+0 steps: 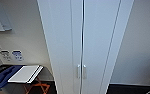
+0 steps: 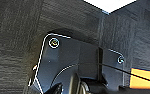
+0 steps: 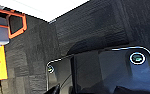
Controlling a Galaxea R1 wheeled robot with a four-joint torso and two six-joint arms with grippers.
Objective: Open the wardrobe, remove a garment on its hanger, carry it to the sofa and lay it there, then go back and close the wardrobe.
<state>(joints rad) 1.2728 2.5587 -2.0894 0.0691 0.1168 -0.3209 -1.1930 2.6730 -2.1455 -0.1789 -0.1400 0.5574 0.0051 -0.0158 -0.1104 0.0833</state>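
The tall white wardrobe (image 1: 83,37) stands straight ahead in the head view, its two slim doors shut with only a thin dark seam between them. Two small vertical white handles (image 1: 81,71) sit side by side low on the doors, one on each side of the seam. Both wrist views look down at dark grey carpet past the robot's dark plate. The garment, the hanger and the sofa are hidden.
A pale wall flanks the wardrobe on both sides. At lower left a white board (image 1: 26,73) lies on an orange folding stand (image 1: 38,87), beside a blue object (image 1: 3,76). Wall sockets (image 1: 12,55) sit above them. Orange framed equipment (image 3: 14,23) stands on the carpet.
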